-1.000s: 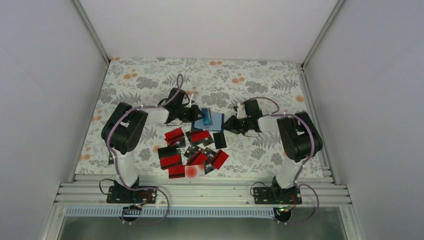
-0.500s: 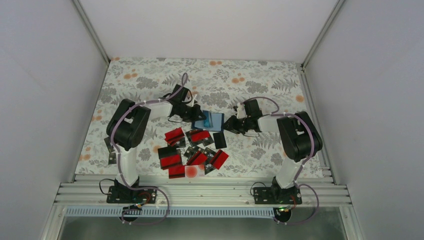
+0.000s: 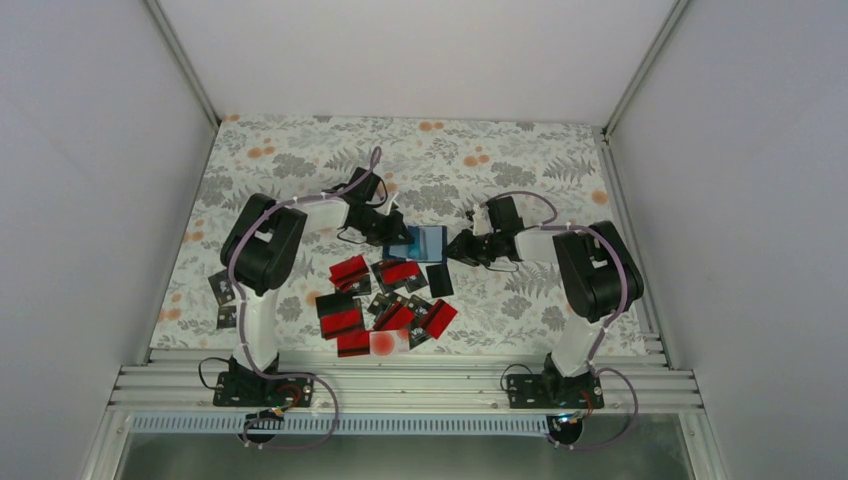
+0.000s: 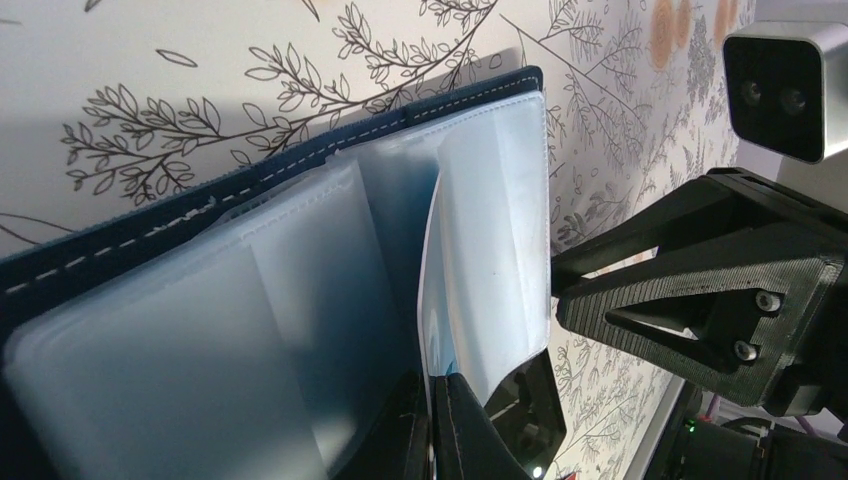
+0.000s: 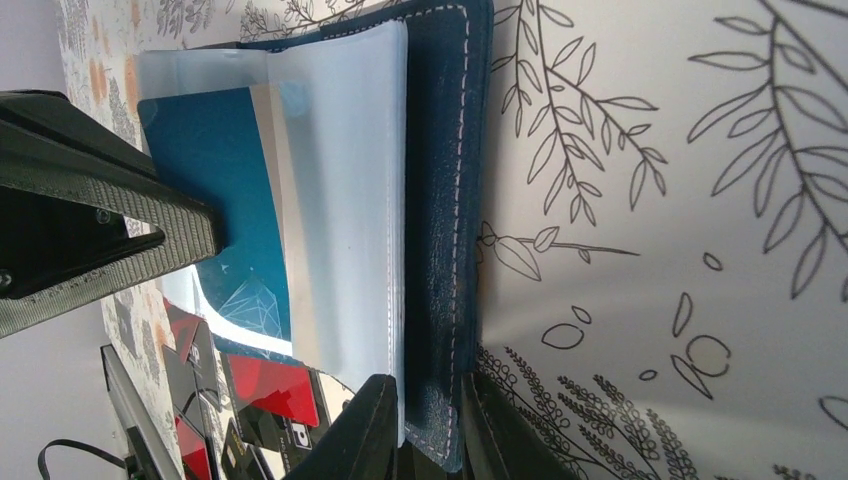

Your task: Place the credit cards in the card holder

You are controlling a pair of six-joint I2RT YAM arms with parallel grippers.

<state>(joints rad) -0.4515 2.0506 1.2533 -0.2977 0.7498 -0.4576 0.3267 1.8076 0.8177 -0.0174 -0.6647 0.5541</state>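
Two claws meet at the card holder [image 5: 440, 200], which lies open on the flowered surface [image 3: 300, 160] between them.

Left claw [image 4: 433, 400]: jaws pressed together on a thin sheet, apparently the edge of the light blue card [image 5: 225, 150]. That card sits partly under a clear sleeve [image 5: 340, 200] just ahead of the fingertips, the rest sticking out bare.

Right claw [image 5: 432, 395]: jaws narrow, one finger on each side of the holder's stitched navy cover and sleeve pages, not yet clamping that edge. Its fingertips face the left claw's across the holder.

Remaining credit cards [image 3: 385, 305], mostly red and black, lie loose on the surface behind both claws, toward the arm bases.
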